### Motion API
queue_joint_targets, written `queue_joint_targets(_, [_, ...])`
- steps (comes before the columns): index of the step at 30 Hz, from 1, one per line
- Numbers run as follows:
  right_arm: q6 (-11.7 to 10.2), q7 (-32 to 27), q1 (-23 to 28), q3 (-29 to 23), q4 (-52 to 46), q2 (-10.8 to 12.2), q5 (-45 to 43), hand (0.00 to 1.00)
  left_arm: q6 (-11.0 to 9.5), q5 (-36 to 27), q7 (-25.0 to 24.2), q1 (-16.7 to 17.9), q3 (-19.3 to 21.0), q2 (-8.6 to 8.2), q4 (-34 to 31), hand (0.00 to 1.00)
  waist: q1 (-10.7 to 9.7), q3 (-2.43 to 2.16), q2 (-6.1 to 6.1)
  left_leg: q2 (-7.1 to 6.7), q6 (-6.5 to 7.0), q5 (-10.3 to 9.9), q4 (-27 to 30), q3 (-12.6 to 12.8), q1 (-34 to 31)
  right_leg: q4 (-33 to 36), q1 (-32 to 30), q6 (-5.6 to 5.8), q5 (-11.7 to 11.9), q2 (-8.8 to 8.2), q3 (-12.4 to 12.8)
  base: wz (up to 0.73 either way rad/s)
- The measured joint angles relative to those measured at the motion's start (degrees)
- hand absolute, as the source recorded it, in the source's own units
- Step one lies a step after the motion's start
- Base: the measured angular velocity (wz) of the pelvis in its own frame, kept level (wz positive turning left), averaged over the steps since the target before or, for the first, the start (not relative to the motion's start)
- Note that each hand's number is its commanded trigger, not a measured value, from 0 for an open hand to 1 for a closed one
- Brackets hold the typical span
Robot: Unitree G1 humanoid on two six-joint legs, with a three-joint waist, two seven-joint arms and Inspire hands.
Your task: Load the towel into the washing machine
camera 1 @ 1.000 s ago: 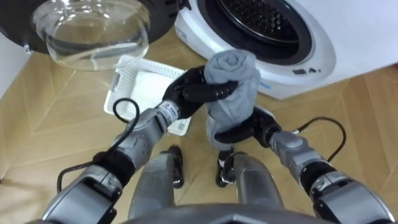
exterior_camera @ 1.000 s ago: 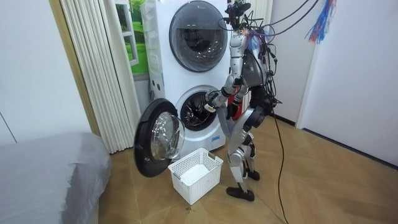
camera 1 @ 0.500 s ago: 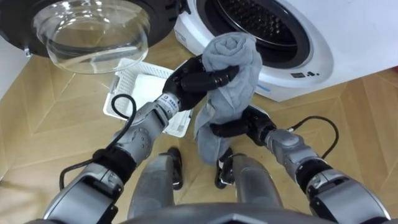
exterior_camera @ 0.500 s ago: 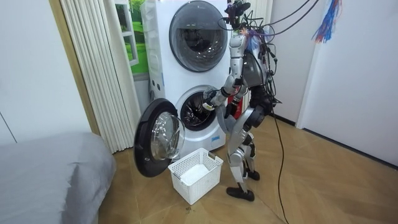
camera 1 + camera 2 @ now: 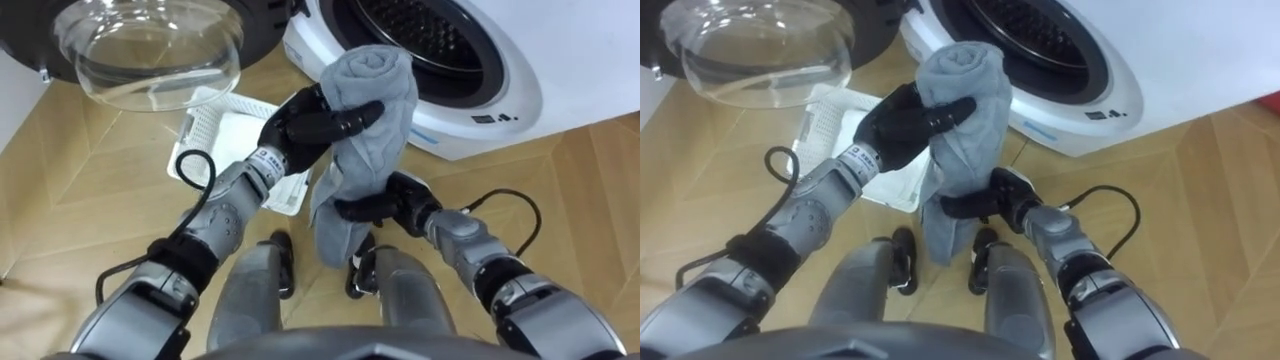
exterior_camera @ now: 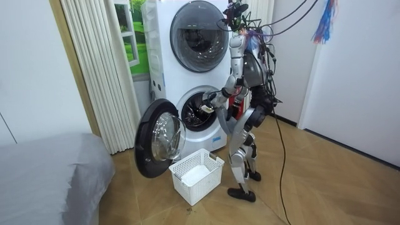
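Grey towel (image 5: 368,110) has loosened in the last second — its tail hangs free. Your left hand (image 5: 305,128) curls its fingers round the rolled top, your right hand (image 5: 385,205) pinches lower down, just before the open washing machine (image 5: 500,90) — not inside yet.

The grey towel (image 5: 365,110) was held up just in front of the washing machine (image 5: 495,95), outside its drum (image 5: 420,35). Its top was bundled into a tight roll, and the rest hung down in a loose, creased tail. The left hand (image 5: 305,125) was curled round the roll; the right hand (image 5: 390,200) appeared to pinch the hanging part lower down. The machine was a white front-loader, the lower of a stacked pair. Its round glass door (image 5: 150,50) was swung wide open to the left, exposing the dark perforated drum.
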Motion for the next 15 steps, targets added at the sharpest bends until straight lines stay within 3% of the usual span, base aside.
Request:
queue_joint_targets(4, [2.2, -0.1, 0.0, -1.7, 2.5, -0.3, 1.2, 1.0, -0.8, 5.4, 2.9, 1.5, 3.7, 0.05, 0.7, 0.0, 1.6, 0.03, 0.18, -0.26, -0.16, 0.3, -1.3, 0.0, 0.2, -0.3, 0.2, -0.03, 0.0, -0.19, -0.7, 0.07])
queue_joint_targets(7, [3.8, -0.4, 0.1, -2.4, 3.4, -2.2, 2.0, 1.0, -1.5, 14.9, 8.0, 2.9, 5.4, 1.11, 2.5, 0.0, 2.6, 0.19, 0.52, -1.21, -0.14, 1.6, -2.9, -0.5, 0.3, -0.8, 0.0, -0.13, 0.1, -1.08, -1.6, 0.18])
queue_joint_targets(9, [5.0, -0.5, 0.3, -2.5, 4.1, -3.9, 3.9, 1.0, -1.4, 21.1, 12.3, 5.7, 6.7, 1.75, 2.6, 0.0, 4.4, 0.25, 0.67, -1.32, -0.18, 1.9, -3.2, -0.5, 0.1, -0.6, -0.4, -0.13, 0.1, -1.23, -1.8, 0.04])
queue_joint_targets(12, [6.1, -0.5, 0.1, -3.5, 4.2, -5.0, 5.9, 1.0, -1.1, 24.8, 16.0, 7.9, 7.5, 2.45, 2.8, 0.0, 5.1, 0.27, 0.75, -1.87, -0.32, 2.3, -3.0, -1.6, -1.2, -0.2, -1.3, -0.16, 0.1, -1.78, -3.1, 0.16])
queue_joint_targets(15, [6.3, -0.4, -0.8, -3.6, 5.4, -5.8, 9.4, 1.0, -1.2, 27.8, 17.5, 7.8, 8.3, 2.05, 5.6, 0.0, 5.9, 0.31, 0.67, -2.07, -0.17, 2.8, -3.0, -2.3, -1.8, -0.1, -1.4, -0.2, 0.1, -2.1, -4.1, 0.2])
